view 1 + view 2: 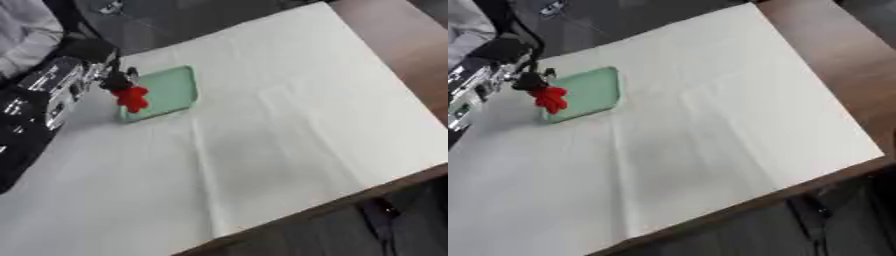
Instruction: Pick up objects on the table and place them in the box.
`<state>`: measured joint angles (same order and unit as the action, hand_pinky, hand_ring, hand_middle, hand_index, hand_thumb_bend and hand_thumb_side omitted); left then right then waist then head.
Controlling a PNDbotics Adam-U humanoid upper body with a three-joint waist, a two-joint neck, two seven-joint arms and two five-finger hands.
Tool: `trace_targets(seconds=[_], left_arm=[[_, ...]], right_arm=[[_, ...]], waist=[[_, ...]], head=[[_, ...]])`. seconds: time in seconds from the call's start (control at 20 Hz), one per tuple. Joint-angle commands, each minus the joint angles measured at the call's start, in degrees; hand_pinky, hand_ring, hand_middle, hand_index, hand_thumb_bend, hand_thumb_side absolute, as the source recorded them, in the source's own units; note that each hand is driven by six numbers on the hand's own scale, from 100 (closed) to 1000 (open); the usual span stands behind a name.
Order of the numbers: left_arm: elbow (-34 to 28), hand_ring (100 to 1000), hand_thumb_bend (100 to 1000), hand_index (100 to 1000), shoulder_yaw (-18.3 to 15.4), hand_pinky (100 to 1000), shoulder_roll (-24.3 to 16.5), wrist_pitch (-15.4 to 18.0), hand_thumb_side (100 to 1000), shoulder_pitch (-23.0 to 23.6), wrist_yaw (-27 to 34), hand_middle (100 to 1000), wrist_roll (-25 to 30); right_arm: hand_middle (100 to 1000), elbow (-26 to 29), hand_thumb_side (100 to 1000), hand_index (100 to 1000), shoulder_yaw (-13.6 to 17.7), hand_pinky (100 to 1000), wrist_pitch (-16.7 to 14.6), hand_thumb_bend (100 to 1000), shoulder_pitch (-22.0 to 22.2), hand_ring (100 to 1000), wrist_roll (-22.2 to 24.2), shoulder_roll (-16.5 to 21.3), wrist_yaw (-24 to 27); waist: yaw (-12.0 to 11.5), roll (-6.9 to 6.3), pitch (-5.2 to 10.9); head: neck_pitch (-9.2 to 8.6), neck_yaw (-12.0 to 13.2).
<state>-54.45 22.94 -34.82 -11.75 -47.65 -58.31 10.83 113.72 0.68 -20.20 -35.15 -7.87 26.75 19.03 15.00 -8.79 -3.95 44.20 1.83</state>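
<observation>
Now the left hand [115, 80], pinching the small red toy [132, 98], should open only once centred above the shallow pale-green box [175, 85].

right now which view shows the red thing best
The left eye view: the red object hangs from the left hand over the green box's near corner, farther from the frame edge, with more arm visible. The right eye view shows the same, nearer the left edge.

Most of the white cloth [289, 130] on the tabletop [833, 50] is left unoccupied, from the near edge to the right edge. Room is taken only near the far left corner, where a shallow green box [171, 90] lies flat. The space above its left rim is occupied by the left hand [109, 80], curled round a red object [132, 98].
</observation>
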Motion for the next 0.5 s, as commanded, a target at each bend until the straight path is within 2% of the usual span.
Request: trace_targets(seconds=[0.05,0.15,0.2,0.25,0.3,0.35,0.4,0.5], left_arm=[[4.4,100,100,405,-3.2,100,0.9,1.7,679,-1.9,-3.9,193,-5.1],[7.1,100,100,429,-4.5,100,2.0,1.7,692,-2.6,-6.3,232,-6.8],[8.2,100,100,501,-5.2,100,2.5,1.7,716,-2.8,-7.6,296,-7.3],[9.2,113,100,585,-5.6,100,2.9,1.8,737,-3.1,-8.8,406,-7.7],[10.2,301,203,684,-5.7,207,3.2,2.3,730,-3.1,-10.0,533,-7.0],[11.2,615,369,808,-5.9,533,3.5,3.1,796,-3.2,-10.7,757,-5.4],[12.1,762,411,851,-6.2,693,3.8,3.7,887,-3.4,-10.8,848,-3.0],[12.4,877,469,902,-6.6,854,4.0,4.4,993,-3.9,-10.6,937,-0.1]], right_arm=[[287,0.9,558,657,0.1,180,0.0,100,-1.4,1000,0.3,-0.1,0.4],[287,0.9,558,657,0.1,180,0.0,100,-1.7,1000,0.4,-0.2,0.5],[288,0.9,562,657,0.0,180,0.0,100,-1.8,1000,0.4,-0.3,0.6],[288,0.9,557,657,0.0,180,0.0,100,-1.9,1000,0.4,-0.4,0.6],[288,0.9,557,657,0.1,180,0.0,100,-2.0,1000,0.4,-0.4,0.6],[288,0.9,557,657,0.1,180,0.0,100,-2.0,1000,0.4,-0.4,0.7],[288,0.9,557,657,0.1,180,0.0,100,-2.0,1000,0.4,-0.4,0.7],[289,0.9,557,657,0.0,180,0.0,100,-2.1,1000,0.5,-0.3,0.7]], waist=[[0.1,0.50,0.43],[0.4,0.40,0.26],[0.5,0.34,0.19],[0.6,0.30,0.13],[0.6,0.24,0.10],[0.6,0.20,0.08],[0.6,0.16,0.09],[0.5,0.13,0.11]], head=[[-0.08,1.1],[-0.08,1.3],[-0.08,1.5],[-0.08,1.5],[-0.08,1.6],[-0.08,1.5],[-0.08,1.5],[-0.08,1.4]])
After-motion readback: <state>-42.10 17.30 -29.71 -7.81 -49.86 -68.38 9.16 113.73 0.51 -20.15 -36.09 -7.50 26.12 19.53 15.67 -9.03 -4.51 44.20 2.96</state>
